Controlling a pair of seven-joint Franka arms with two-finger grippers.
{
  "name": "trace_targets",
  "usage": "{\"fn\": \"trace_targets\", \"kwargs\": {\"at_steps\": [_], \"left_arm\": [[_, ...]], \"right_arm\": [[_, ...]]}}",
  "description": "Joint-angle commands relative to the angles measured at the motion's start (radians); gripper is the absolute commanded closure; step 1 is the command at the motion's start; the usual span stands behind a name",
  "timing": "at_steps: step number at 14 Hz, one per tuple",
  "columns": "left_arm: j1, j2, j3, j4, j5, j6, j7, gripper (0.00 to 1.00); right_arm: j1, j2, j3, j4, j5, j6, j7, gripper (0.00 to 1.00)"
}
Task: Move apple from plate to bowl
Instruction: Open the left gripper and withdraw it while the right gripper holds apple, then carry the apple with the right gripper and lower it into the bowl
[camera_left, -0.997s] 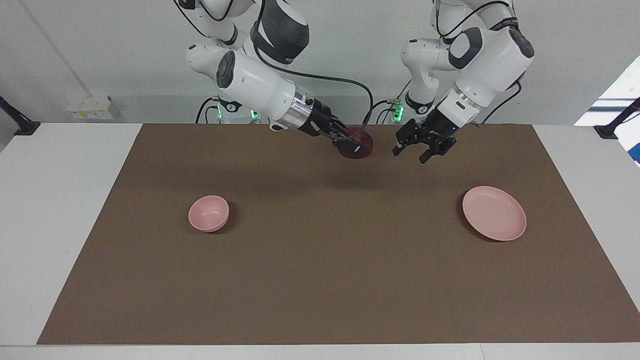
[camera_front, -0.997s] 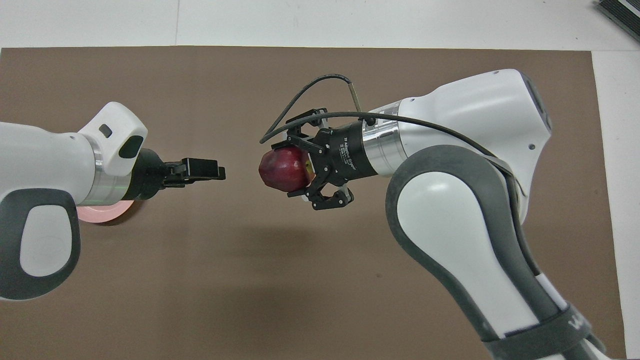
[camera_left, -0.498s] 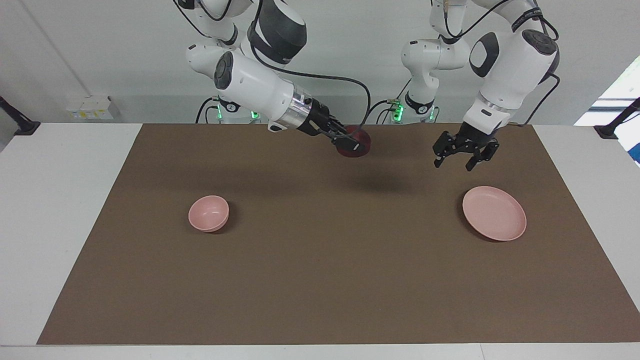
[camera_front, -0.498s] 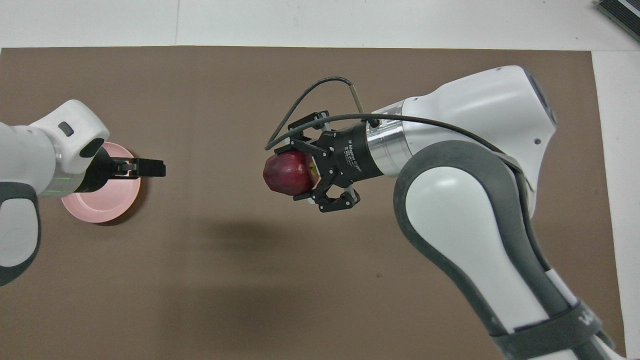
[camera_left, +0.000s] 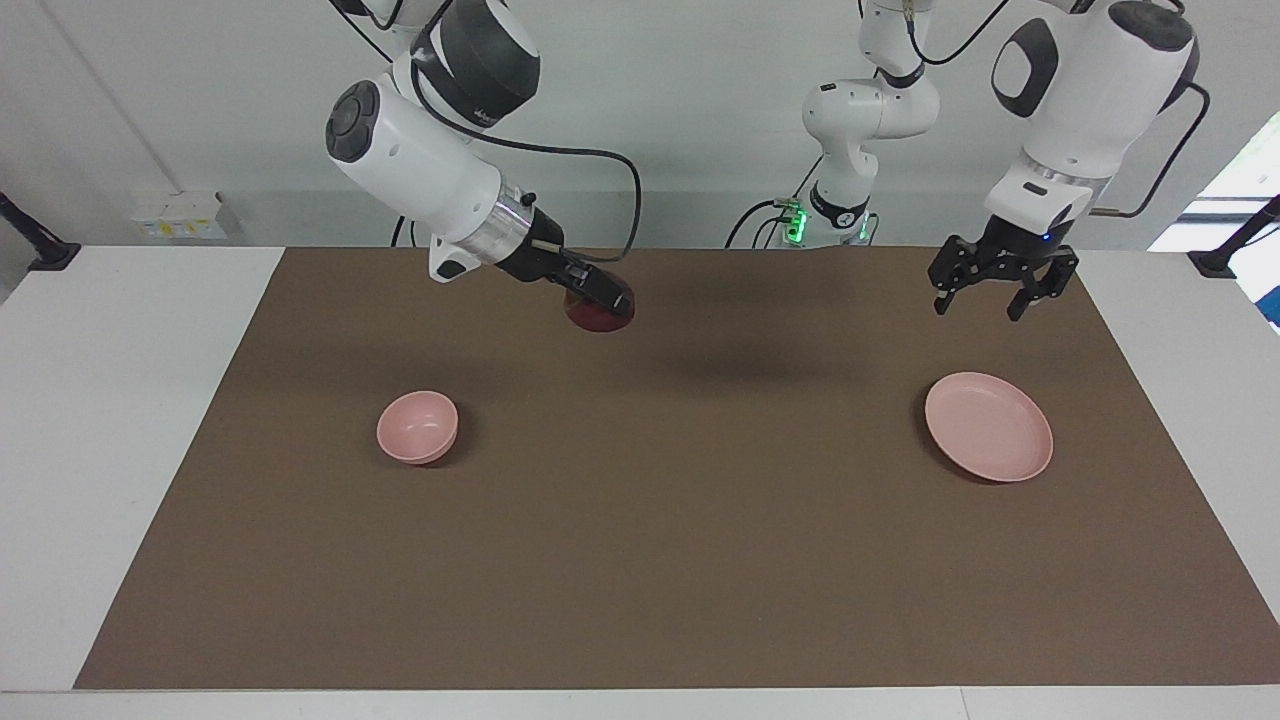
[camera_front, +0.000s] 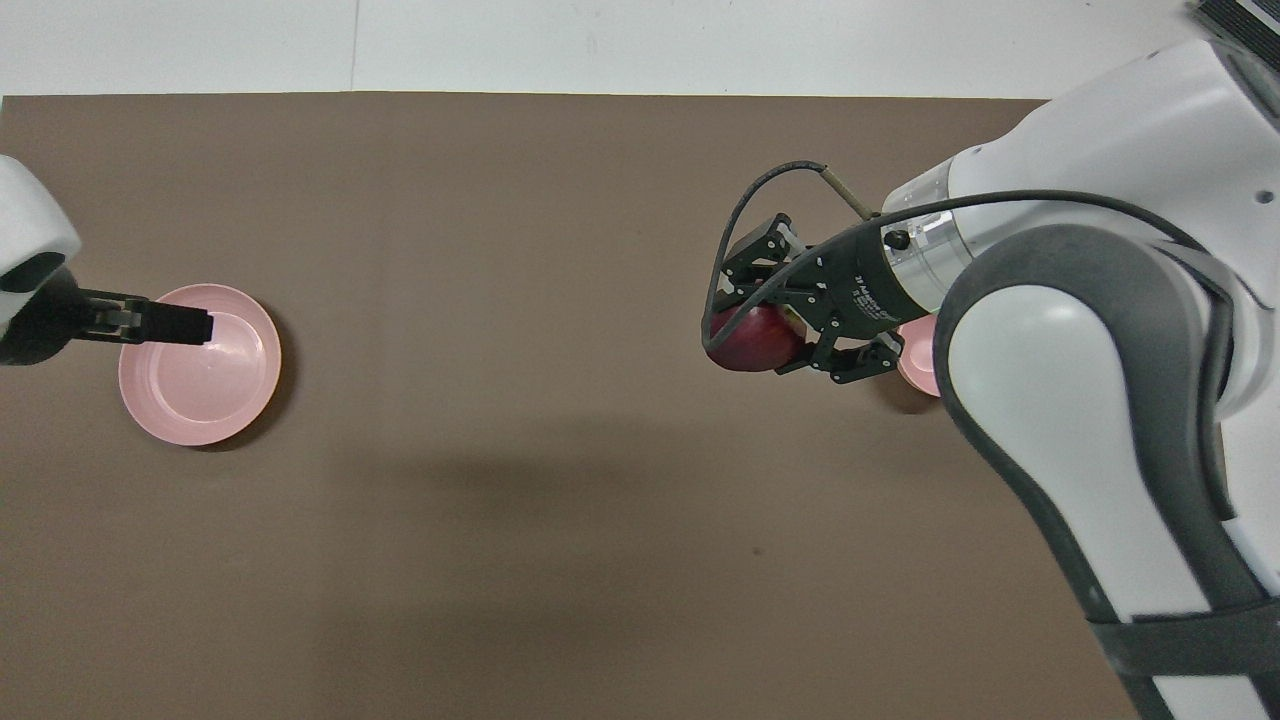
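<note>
My right gripper (camera_left: 607, 298) is shut on the dark red apple (camera_left: 596, 318) and holds it in the air over the brown mat, between the mat's middle and the small pink bowl (camera_left: 417, 427). In the overhead view the apple (camera_front: 742, 348) sits in the right gripper (camera_front: 762, 338), and the arm hides most of the bowl (camera_front: 912, 366). The flat pink plate (camera_left: 988, 425) lies bare toward the left arm's end. My left gripper (camera_left: 978, 303) is open and empty, raised over the mat beside the plate (camera_front: 200, 375); in the overhead view this gripper (camera_front: 180, 325) overlaps the plate's rim.
A brown mat (camera_left: 640, 560) covers most of the white table (camera_left: 110, 400). Only the bowl and the plate stand on it. Both arms hang over the robots' side of the mat.
My right gripper has carried the apple from over the mat's middle toward the bowl. My left gripper has drawn back toward its own end and risen, uncovering the plate.
</note>
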Motion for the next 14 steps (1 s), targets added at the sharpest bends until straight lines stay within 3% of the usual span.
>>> {"fn": "trace_targets", "kwargs": {"at_steps": [1,3,5,9,14], "left_arm": [[0.004,0.048,0.028,0.186,0.024,-0.199,0.063,0.00],[-0.046,0.097,0.084,0.331,0.032,-0.340,0.064,0.00],[-0.047,0.118,0.084,0.411,0.035,-0.422,0.064,0.00],[-0.048,0.095,0.076,0.394,0.044,-0.441,0.054,0.00],[-0.044,0.076,0.078,0.363,0.046,-0.419,0.047,0.00]], "right_arm": [[-0.027,0.008,0.004,0.003,-0.210,0.009,-0.324,1.00],[-0.050,0.027,0.006,-0.031,-0.383,0.090,-0.582,1.00],[-0.079,0.045,0.004,-0.075,-0.468,0.177,-0.719,1.00],[-0.165,0.094,0.006,-0.148,-0.515,0.304,-0.901,1.00],[-0.222,0.068,0.004,-0.327,-0.518,0.441,-0.983,1.00]]}}
